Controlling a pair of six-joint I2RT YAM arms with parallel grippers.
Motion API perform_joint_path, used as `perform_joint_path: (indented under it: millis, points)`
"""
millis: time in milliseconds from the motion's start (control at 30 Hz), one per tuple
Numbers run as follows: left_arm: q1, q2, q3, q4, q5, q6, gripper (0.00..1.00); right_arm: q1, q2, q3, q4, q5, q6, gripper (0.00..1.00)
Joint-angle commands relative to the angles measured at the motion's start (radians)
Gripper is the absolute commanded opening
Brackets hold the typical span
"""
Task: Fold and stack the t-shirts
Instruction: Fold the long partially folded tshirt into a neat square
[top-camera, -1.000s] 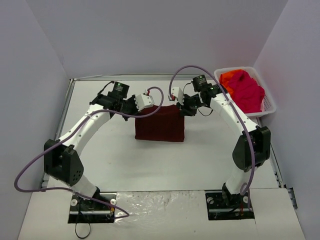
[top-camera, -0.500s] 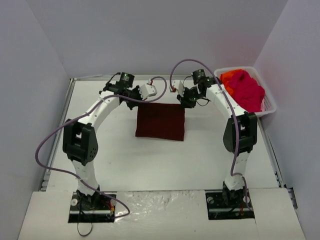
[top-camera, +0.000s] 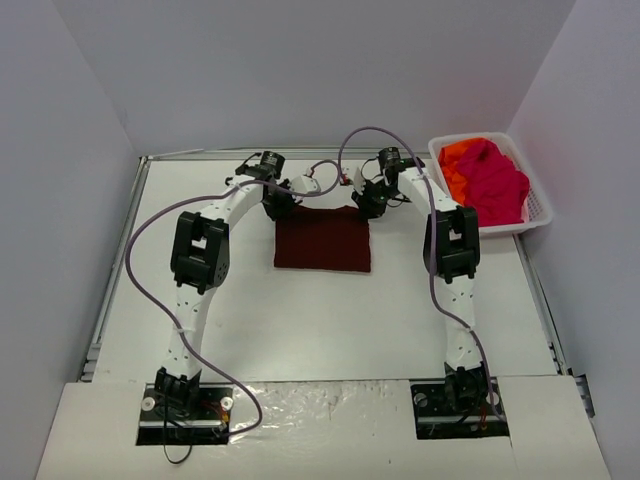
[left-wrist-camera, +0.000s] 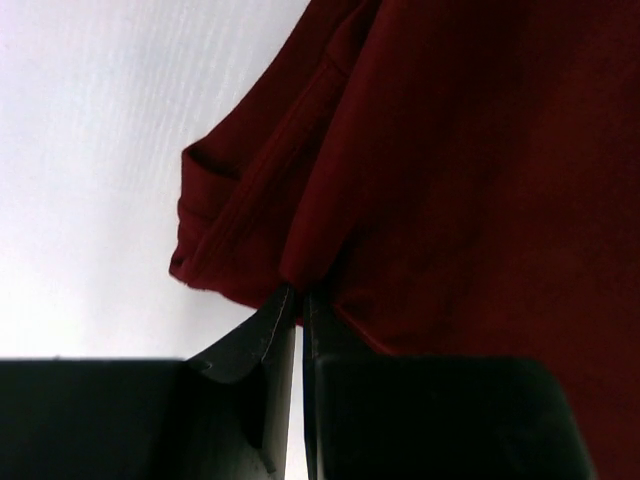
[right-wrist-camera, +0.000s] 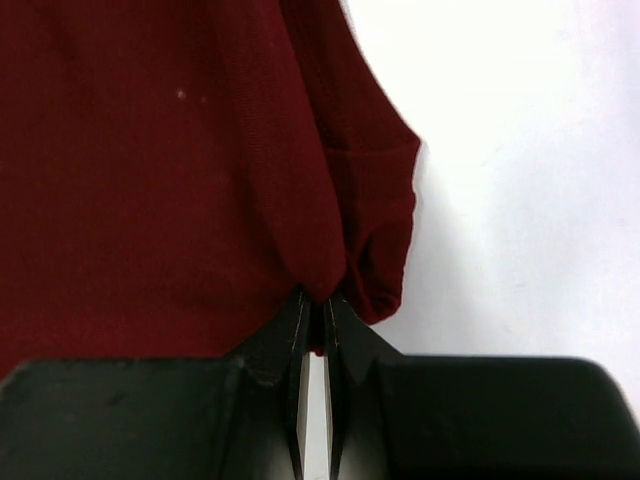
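Note:
A dark maroon t-shirt (top-camera: 322, 242) lies folded into a rectangle in the middle of the table. My left gripper (top-camera: 282, 206) is shut on its far left corner, and in the left wrist view the gripper (left-wrist-camera: 300, 296) pinches a fold of the maroon cloth (left-wrist-camera: 470, 160). At the far right corner my right gripper (top-camera: 362, 206) is shut on the shirt too. The right wrist view has that gripper (right-wrist-camera: 322, 298) nipping a bunched hem of the shirt (right-wrist-camera: 150, 150). A bright pink t-shirt (top-camera: 495, 182) and an orange one (top-camera: 457, 155) sit heaped in the basket.
The white lattice basket (top-camera: 537, 214) stands at the back right corner, close to my right arm. Purple cables loop above both arms. White walls enclose the white table (top-camera: 320, 320) at the back and on both sides.
Both arms have stretched out toward the back wall, carrying the shirt's far edge a little farther away. The maroon rectangle now lies flatter and shorter. Both grips have held.

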Motion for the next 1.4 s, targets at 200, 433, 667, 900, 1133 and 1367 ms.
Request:
perform_joint_path:
  millis: [200, 433, 667, 900, 1133, 1367]
  points:
    - [0.013, 0.000, 0.042, 0.000, -0.076, 0.003, 0.02, -0.007, 0.051, 0.093, -0.020, -0.006, 0.024, 0.33]
    - [0.011, -0.101, -0.021, 0.102, -0.195, -0.041, 0.25, 0.000, -0.036, 0.087, 0.055, 0.022, 0.117, 0.57]
    - [0.004, -0.235, -0.001, 0.128, -0.408, -0.110, 0.32, 0.013, -0.195, 0.061, 0.216, 0.158, 0.246, 0.59]
    - [0.008, -0.437, -0.179, 0.177, -0.482, -0.238, 0.45, 0.057, -0.402, -0.060, 0.332, 0.391, 0.441, 0.60]
    - [0.100, -0.699, -0.412, 0.080, -0.205, -0.425, 0.58, 0.227, -0.559, -0.296, 0.267, 0.398, 0.438, 0.00]
    - [0.202, -0.896, -0.734, 0.128, -0.140, -0.427, 0.62, 0.377, -0.423, -0.264, 0.102, 0.291, 0.495, 0.00]
